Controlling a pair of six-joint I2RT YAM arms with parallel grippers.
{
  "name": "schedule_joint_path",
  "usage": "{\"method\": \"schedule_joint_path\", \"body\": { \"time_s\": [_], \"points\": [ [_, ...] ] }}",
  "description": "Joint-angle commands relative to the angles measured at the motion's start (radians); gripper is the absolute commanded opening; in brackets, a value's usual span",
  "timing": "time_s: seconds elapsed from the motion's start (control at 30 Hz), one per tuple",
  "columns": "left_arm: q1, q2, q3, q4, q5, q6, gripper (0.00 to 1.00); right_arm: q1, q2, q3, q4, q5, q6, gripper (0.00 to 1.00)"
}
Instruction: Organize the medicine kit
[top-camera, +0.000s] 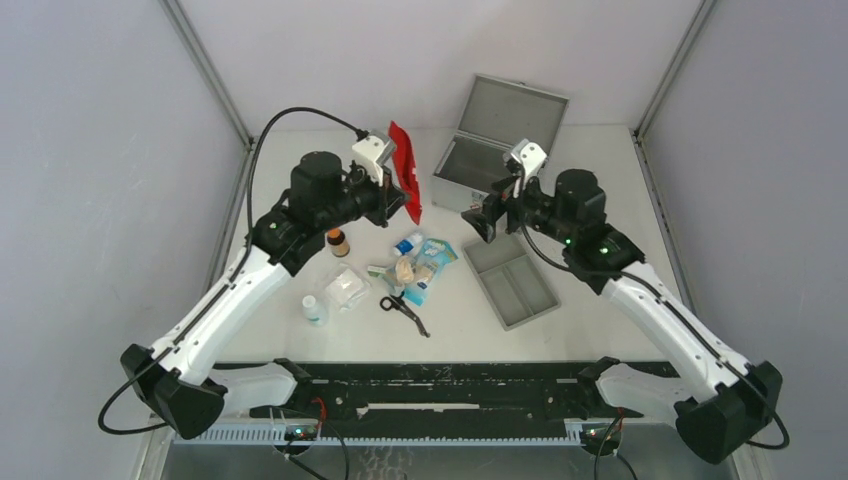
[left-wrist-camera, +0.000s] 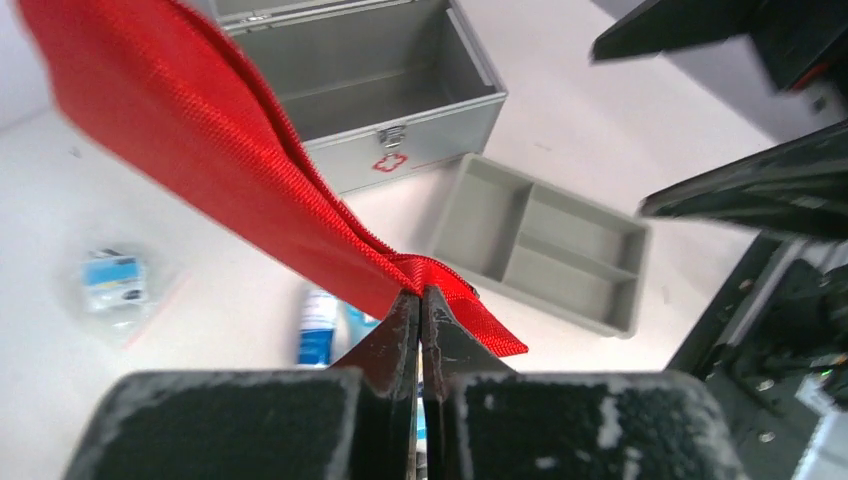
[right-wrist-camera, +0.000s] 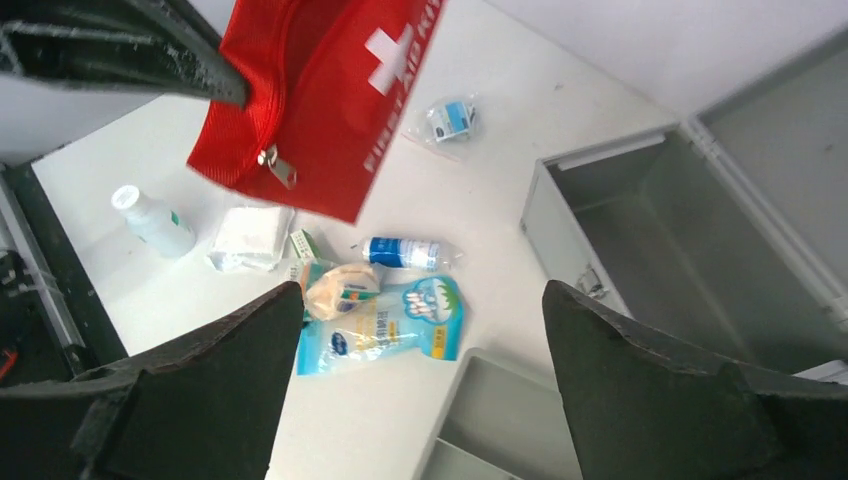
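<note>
The medicine kit (top-camera: 470, 165) is a grey metal box standing open at the back of the table, lid tilted back, its inside bare (left-wrist-camera: 380, 95) (right-wrist-camera: 650, 230). A red first-aid pouch (top-camera: 405, 165) with a white cross (right-wrist-camera: 320, 100) hangs in the air to the left of the kit. My left gripper (top-camera: 398, 207) (left-wrist-camera: 420, 295) is shut on the pouch's lower edge near its zipper. My right gripper (top-camera: 478, 222) (right-wrist-camera: 420, 290) stands open just right of the pouch, in front of the kit, with nothing between its fingers.
A shallow grey three-compartment tray (top-camera: 520, 290) lies right of centre. On the table below the pouch lie a blue-and-white packet (top-camera: 432, 262), a bandage roll (top-camera: 404, 270), black scissors (top-camera: 403, 310), a gauze pack (top-camera: 347, 287), a white bottle (top-camera: 314, 308) and a brown bottle (top-camera: 338, 242).
</note>
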Motion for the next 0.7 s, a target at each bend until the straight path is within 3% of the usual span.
{"method": "schedule_joint_path", "body": {
  "time_s": [0.0,0.27,0.5,0.67],
  "points": [
    [-0.007,-0.03,0.123,-0.201,-0.017,0.25,0.0,-0.031,-0.078,0.067,-0.085,-0.156,-0.192,0.9],
    [-0.025,-0.046,0.15,-0.407,0.163,0.448,0.0,-0.008,-0.093,0.087,-0.164,-0.189,-0.388,0.92],
    [-0.089,-0.071,0.127,-0.527,0.277,0.622,0.0,-0.02,-0.091,0.089,-0.201,-0.333,-0.554,0.89],
    [-0.135,-0.049,0.129,-0.569,0.296,0.65,0.0,-0.014,-0.09,0.117,-0.341,-0.442,-0.696,0.88]
  ]
}}
